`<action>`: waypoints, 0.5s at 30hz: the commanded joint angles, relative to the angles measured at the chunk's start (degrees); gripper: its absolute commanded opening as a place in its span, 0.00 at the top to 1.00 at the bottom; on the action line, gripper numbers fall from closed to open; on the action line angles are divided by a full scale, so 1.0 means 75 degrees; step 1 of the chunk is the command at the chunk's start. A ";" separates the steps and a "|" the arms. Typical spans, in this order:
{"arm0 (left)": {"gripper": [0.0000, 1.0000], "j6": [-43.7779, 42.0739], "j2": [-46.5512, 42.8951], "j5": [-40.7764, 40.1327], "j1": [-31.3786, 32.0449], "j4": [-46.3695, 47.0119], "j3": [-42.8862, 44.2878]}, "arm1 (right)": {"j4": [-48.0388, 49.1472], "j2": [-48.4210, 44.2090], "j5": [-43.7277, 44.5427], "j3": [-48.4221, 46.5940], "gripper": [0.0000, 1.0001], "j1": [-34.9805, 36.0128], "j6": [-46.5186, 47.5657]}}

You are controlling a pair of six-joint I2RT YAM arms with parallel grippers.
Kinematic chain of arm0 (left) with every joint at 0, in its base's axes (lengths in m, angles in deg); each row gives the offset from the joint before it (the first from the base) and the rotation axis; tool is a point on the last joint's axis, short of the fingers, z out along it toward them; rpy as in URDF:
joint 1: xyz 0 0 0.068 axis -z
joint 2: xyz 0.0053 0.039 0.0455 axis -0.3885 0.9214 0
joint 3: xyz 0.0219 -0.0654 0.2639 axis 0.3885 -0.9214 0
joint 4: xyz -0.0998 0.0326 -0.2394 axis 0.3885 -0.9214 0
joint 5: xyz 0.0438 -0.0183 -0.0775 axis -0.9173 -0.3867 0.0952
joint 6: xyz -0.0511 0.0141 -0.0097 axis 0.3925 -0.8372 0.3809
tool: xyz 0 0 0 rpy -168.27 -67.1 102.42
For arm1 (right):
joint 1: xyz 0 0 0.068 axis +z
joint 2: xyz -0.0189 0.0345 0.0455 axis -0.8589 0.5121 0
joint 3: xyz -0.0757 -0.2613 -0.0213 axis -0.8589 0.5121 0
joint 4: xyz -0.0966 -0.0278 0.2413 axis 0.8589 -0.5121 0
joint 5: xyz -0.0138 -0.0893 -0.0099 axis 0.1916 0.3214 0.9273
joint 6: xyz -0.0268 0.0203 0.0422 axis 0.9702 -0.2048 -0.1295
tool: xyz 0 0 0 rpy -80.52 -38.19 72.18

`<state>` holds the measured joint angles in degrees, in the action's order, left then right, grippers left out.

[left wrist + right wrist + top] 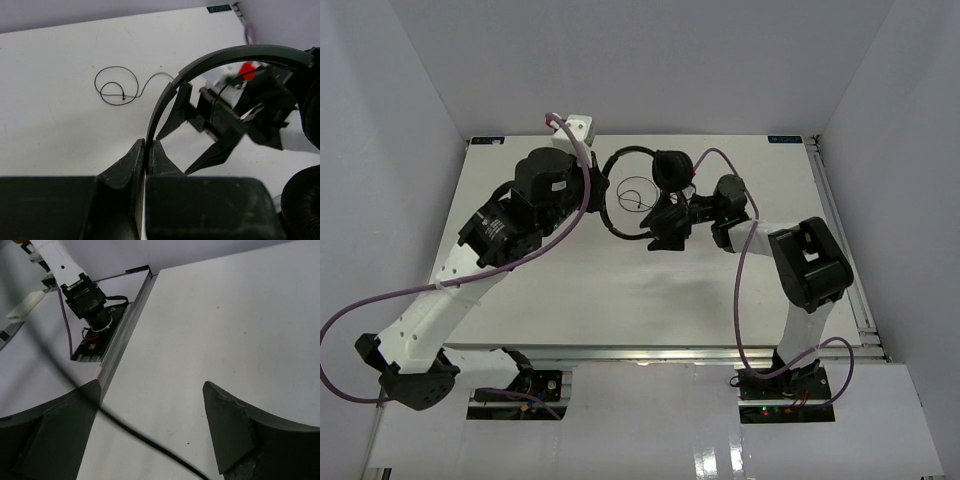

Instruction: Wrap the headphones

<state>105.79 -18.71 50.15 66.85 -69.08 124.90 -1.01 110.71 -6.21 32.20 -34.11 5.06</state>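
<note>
Headphones (225, 55) sit over the far middle of the white table (570, 300), the headband pinched between the left gripper's (146, 150) closed fingers. The right gripper (151, 390) gapes wide beside them, gripping nothing. The cord's (117, 85) end lies coiled on the table.

White surface in a grey-walled booth

The matte white surface (620, 300) sits between 3 plain grey walls (650, 60). A metal right rail (847, 260) lines one edge and a near rail (650, 352) the front. A left blue label (485, 141) and a right blue label (785, 138) mark the far corners. Tiny dark specks (218, 306) dot the surface.
</note>
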 commanded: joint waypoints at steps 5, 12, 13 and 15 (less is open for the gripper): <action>1.00 0.0712 0.0671 0.0164 -0.0901 0.0509 0.1420 | 0.5603 0.0220 -0.0127 0.1289 0.50 -0.0023 -0.2900; 1.00 0.1159 0.1425 0.1732 -0.2695 0.1099 0.1897 | -0.4260 -0.2572 0.1876 0.1606 0.71 0.0244 0.4034; 1.00 0.1223 0.1511 0.1840 -0.2833 0.1166 0.1949 | -0.4855 -0.2738 0.2186 0.1510 0.80 0.0360 0.4836; 1.00 0.1329 0.1770 0.1986 -0.3045 0.1221 0.2039 | -0.5289 -0.3108 0.2602 0.1543 0.92 0.0484 0.5381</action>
<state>112.43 -6.74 58.41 46.12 -64.19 136.87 -17.81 93.47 2.80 45.96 -32.80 17.49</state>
